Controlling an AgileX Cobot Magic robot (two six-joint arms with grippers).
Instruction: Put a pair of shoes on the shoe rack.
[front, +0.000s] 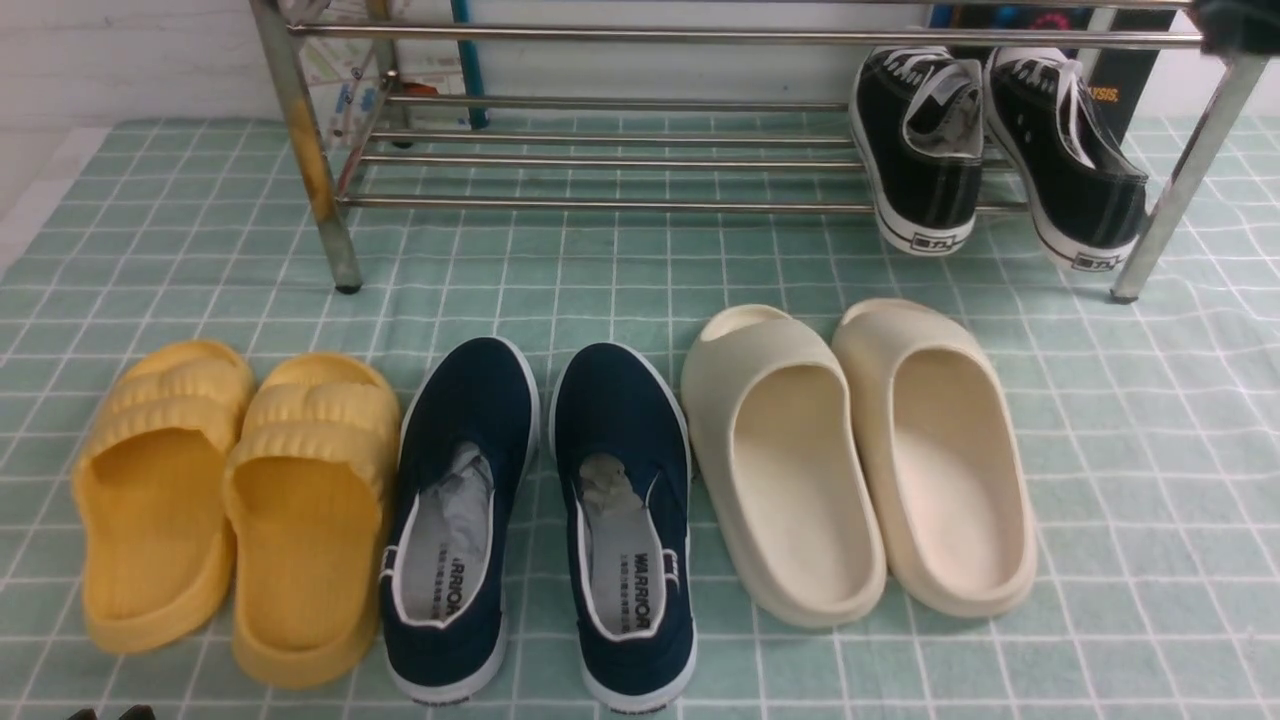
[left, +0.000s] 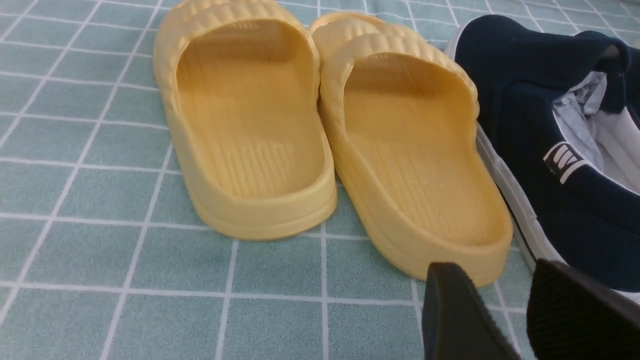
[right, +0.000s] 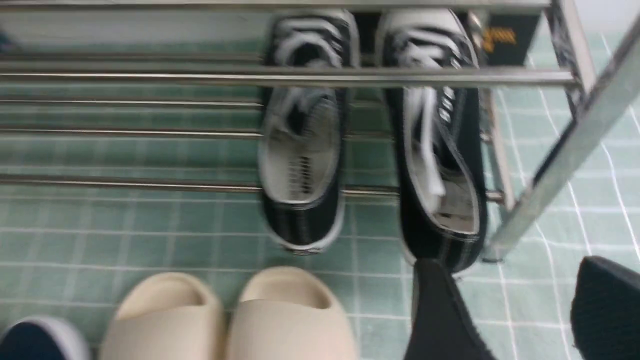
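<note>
- Black canvas pair of shoes (front: 995, 150) sits at the shoe rack's (front: 600, 205) right end, toes far, heels overhanging toward us.
- Our right gripper (right: 520, 310) fingers are spread, holding nothing.
- Left gripper (left: 505, 310) fingers also apart.

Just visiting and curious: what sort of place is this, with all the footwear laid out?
Probably a staged hallway shoe corner: a steel shoe rack against a white wall, black sneakers on its lower shelf, and slippers lined up on a green checked cloth.
</note>
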